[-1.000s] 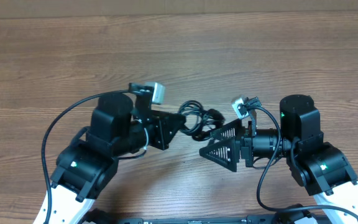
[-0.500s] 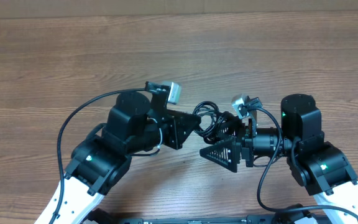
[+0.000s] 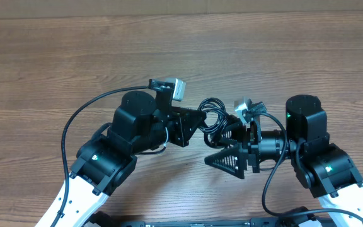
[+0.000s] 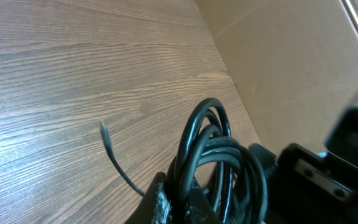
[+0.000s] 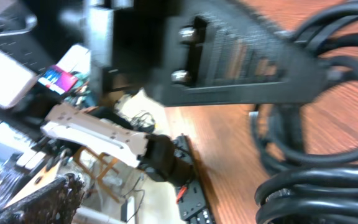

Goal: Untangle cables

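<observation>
Cables (image 3: pixel 214 117) sit bunched between the two arms, near the table's (image 3: pixel 169 57) middle. The left gripper (image 3: pixel 201 121) pinches the bundle tight; the right gripper (image 3: pixel 216 149) stands spread wide beside it.

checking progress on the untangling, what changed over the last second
The left arm swung right with its jaws shut on the cables, carrying the bundle toward the right arm. The right jaws are open and have turned slightly, and the bundle now lies close against them. Nothing was let go. The right arm's base stayed put.
</observation>
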`<state>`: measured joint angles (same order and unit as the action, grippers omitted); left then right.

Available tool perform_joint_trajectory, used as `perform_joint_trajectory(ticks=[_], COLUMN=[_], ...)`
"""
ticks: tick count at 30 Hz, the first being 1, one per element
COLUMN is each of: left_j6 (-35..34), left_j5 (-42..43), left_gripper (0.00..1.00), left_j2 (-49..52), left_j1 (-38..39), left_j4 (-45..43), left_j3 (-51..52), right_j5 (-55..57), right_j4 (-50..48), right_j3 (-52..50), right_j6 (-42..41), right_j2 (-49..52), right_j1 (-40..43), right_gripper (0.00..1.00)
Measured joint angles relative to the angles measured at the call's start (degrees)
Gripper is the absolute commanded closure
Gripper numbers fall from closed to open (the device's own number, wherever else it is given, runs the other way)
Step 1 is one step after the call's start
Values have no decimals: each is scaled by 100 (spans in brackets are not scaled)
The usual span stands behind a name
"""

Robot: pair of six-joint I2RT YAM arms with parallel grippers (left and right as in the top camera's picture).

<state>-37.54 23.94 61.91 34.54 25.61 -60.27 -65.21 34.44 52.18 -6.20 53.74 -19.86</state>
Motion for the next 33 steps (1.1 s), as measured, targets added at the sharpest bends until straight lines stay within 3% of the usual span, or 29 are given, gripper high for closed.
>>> perform_joint_trajectory(ticks=[18, 33], left_j6=[-2, 498], left_j5=[-52, -299], left_gripper=[96, 96], left_j2=[24, 24], left_j1=[63, 63], left_j4=[326, 1307], left_j3=[-4, -24], right_j5=[-1005, -1290], right_j4=[-1565, -3716], right_j3=[0, -11], right_j6=[-249, -1725], right_j2=[7, 22], right_j1=[-2, -7], right_gripper=[7, 10])
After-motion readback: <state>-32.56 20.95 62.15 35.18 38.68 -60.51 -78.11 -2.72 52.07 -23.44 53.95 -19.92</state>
